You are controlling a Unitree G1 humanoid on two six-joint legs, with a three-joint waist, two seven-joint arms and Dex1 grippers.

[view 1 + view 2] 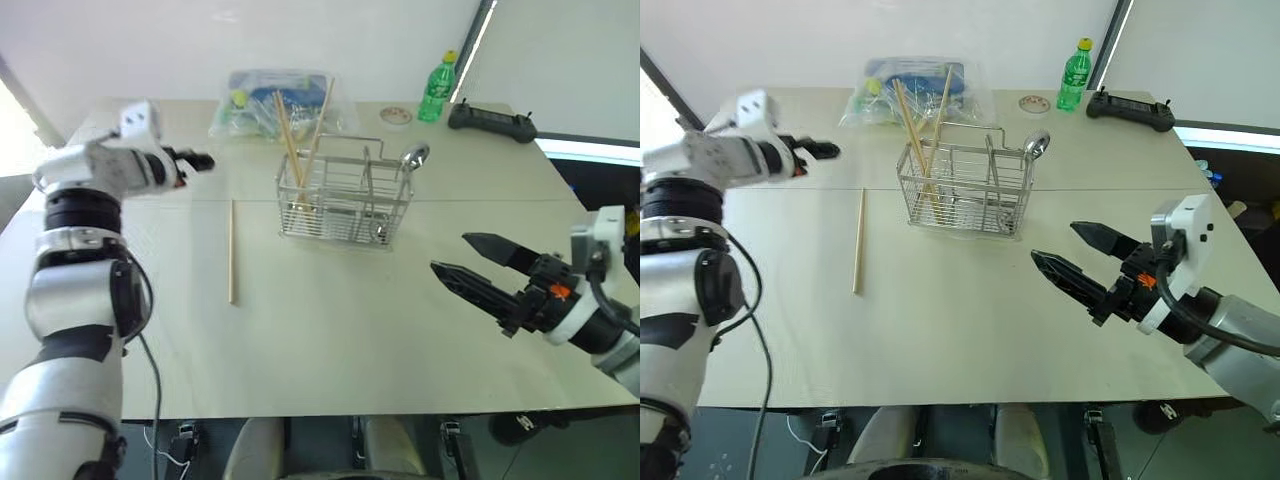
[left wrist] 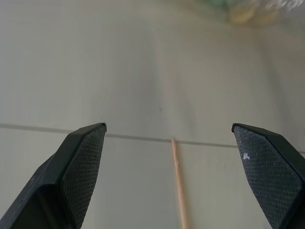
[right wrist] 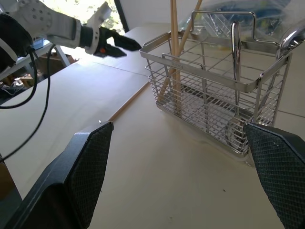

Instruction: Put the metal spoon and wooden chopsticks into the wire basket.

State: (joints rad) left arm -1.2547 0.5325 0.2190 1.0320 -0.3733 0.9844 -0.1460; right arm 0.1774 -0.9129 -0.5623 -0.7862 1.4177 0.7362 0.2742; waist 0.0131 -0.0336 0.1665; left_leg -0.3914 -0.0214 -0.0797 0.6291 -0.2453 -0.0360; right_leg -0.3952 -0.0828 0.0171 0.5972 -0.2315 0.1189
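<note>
A: Where do the task's things sit?

B: The wire basket (image 1: pixel 345 198) stands upright on the desk (image 1: pixel 330 340), a little toward twelve o'clock from its middle. Three wooden chopsticks (image 1: pixel 296 152) lean in the end of the basket toward nine o'clock, their tips rising above the rim. The metal spoon (image 1: pixel 412 158) stands in the end toward three o'clock, bowl up above the wire.

A: Anything left outside?

B: One loose chopstick (image 1: pixel 231 251) lies flat on the desk at about nine o'clock from the basket, near it but apart, running from twelve to six.

A: And the pincers?

B: The left pincer (image 1: pixel 200 160) is above the desk toward ten o'clock from the loose chopstick, fingers spread wide and holding nothing; in its wrist view the stick's end shows between them. The right pincer (image 1: pixel 1072 252) hangs over the desk at four o'clock from the basket, pointing toward it, also spread wide and empty.

A: What else is on the desk?

B: At the twelve o'clock edge, a clear plastic bag (image 1: pixel 275 102), a green bottle (image 1: pixel 437 88) and a black controller (image 1: pixel 490 122).
</note>
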